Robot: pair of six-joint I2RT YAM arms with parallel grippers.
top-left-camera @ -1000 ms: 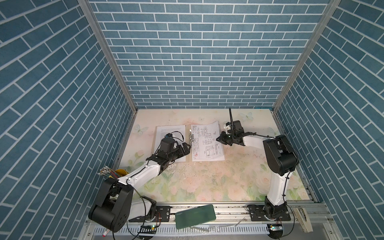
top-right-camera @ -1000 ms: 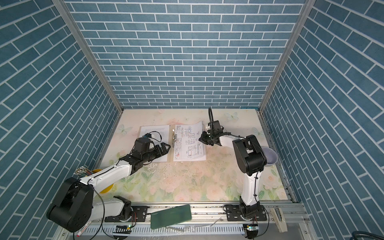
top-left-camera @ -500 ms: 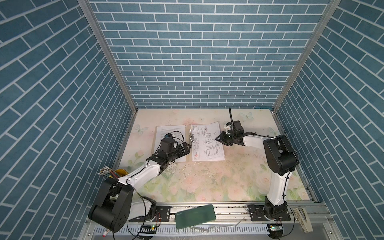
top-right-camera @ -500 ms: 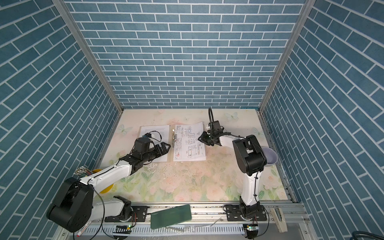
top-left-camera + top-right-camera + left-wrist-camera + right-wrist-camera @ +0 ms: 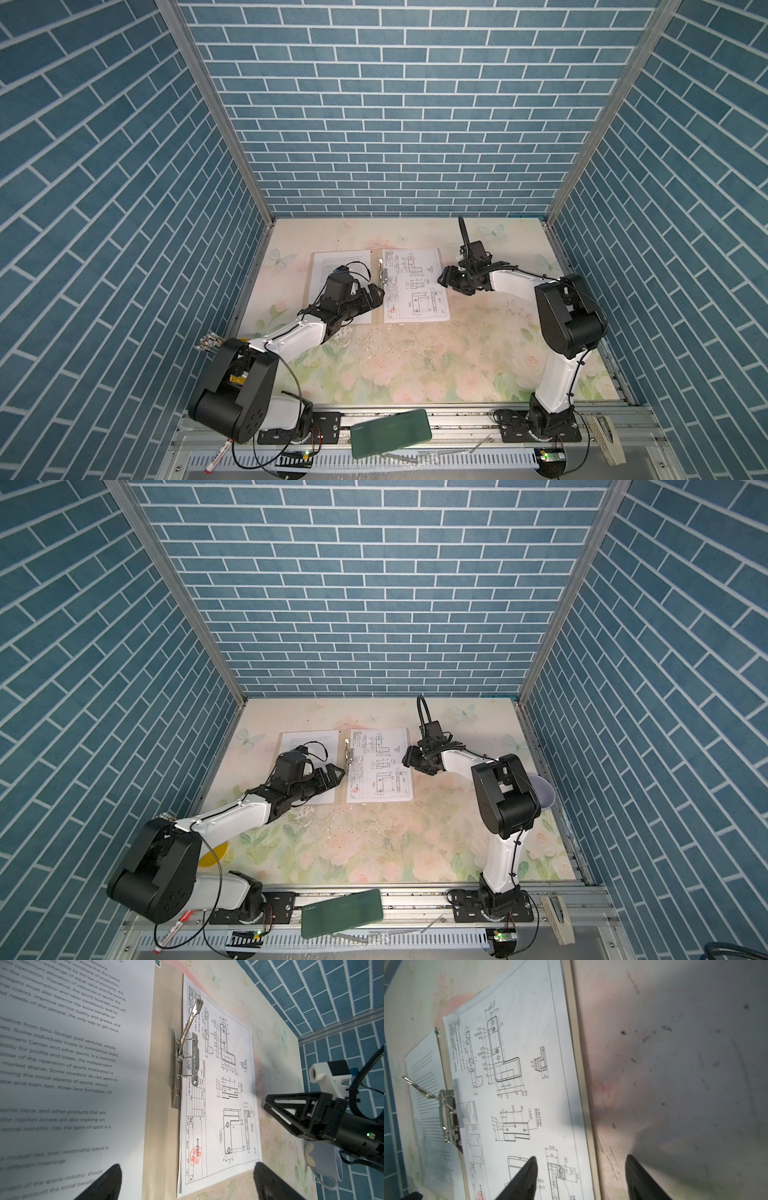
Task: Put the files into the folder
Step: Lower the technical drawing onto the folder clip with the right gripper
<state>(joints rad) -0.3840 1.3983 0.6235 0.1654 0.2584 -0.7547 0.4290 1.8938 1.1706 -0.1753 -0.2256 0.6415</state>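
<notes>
1. The floral table (image 5: 415, 365) carries everything; beyond the right gripper (image 5: 446, 282) are scuffed surface and a pale purple cup.
2. The tan folder (image 5: 162, 1105) lies open and flat, its spine just ahead of the left gripper (image 5: 372, 297) and its outer edge (image 5: 581, 1084) directly under the right gripper's spread jaws.
3. The printed text sheet (image 5: 336, 259) rests on the flap beneath the left gripper and wrist. It is loose there and away from the clip, so a low sweep by that arm could drag it off the flap.
4. The line-drawing sheet (image 5: 415, 291) lies on the flap between the two grippers. The third sheet cannot be placed; a second paper edge may show under the drawing.
5. Both grippers are spread wide and pinch nothing. If the right one closes where it hangs, it could catch the folder edge and the paper together and crease or skew the sheet.
6. The metal clip (image 5: 187, 1059) sits straight ahead of the left fingertips (image 5: 118, 1176), its lever raised. The paper is probably unclamped, so a careless push on the lever could shift the sheets or clamp them crooked.
</notes>
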